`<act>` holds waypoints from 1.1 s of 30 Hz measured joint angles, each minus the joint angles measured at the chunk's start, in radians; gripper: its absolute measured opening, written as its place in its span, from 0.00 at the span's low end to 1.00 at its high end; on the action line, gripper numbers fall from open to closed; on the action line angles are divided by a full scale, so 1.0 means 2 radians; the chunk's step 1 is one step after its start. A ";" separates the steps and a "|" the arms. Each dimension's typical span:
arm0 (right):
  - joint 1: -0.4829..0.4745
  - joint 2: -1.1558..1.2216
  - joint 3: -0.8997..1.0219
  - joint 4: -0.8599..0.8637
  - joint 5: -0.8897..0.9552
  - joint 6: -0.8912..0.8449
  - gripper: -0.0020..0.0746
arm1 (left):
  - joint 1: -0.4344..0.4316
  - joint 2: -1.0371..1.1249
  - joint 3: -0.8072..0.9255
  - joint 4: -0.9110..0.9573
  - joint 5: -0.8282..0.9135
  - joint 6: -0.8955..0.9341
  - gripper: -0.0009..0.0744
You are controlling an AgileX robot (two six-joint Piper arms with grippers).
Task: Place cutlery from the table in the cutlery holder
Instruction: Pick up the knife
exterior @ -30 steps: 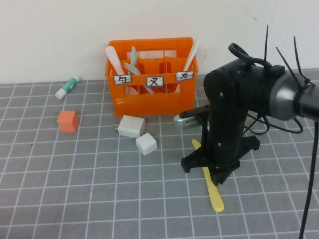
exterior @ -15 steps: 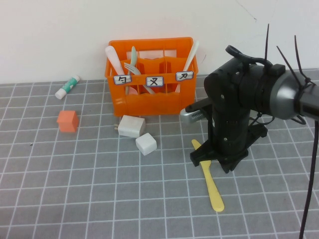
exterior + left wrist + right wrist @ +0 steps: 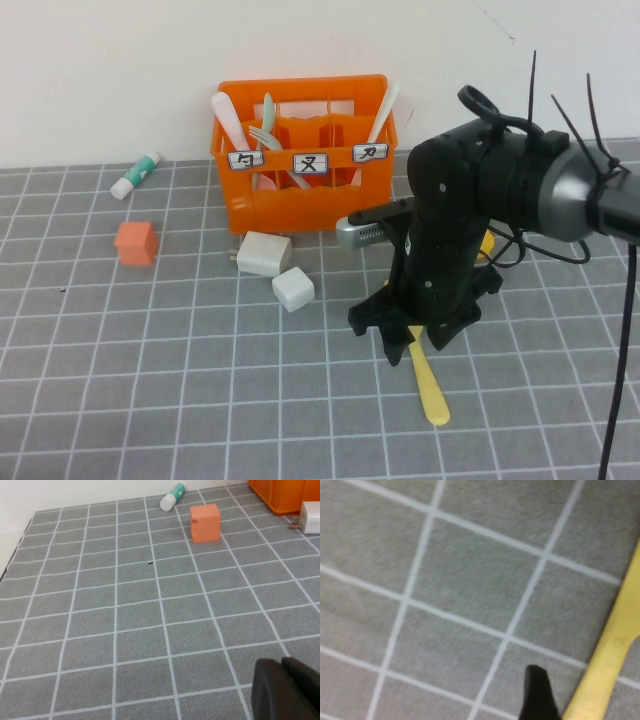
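Two white blocks [image 3: 264, 253] (one orange cube [image 3: 135, 243])

The right claw [image 3: 410, 340] hides part of the knife [image 3: 432, 392].

Our right arm has swung toward our left, above the knife

Since the earlier pictures, we see the right gripper [image 3: 408, 335] moved from the right part of the yellow knife [image 3: 430, 388] toward our left, and the silver part of the wrist [image 3: 362, 233] now lies nearer the orange crate [image 3: 305, 200]. Half a second ago the gripper was more to the right. Now one black finger [image 3: 538, 695] is just beside the knife.
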State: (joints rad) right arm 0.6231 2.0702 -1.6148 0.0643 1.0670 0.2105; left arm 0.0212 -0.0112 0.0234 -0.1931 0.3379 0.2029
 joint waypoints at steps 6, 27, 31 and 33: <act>0.000 0.019 -0.001 -0.006 -0.004 0.012 0.55 | 0.000 0.000 0.000 0.000 0.000 0.000 0.01; 0.022 -0.046 0.006 -0.066 -0.011 -0.026 0.17 | 0.000 0.000 0.000 -0.001 0.000 0.001 0.01; 0.058 -0.131 0.059 -0.102 -0.071 -0.001 0.17 | 0.000 0.000 0.000 -0.001 0.000 0.001 0.01; 0.074 -0.176 0.110 -0.120 -0.120 0.023 0.17 | 0.000 0.000 0.000 -0.001 0.000 0.001 0.01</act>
State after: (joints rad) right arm 0.7706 1.7184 -1.3955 -0.1752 0.8272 0.2559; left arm 0.0212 -0.0112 0.0234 -0.1953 0.3379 0.2052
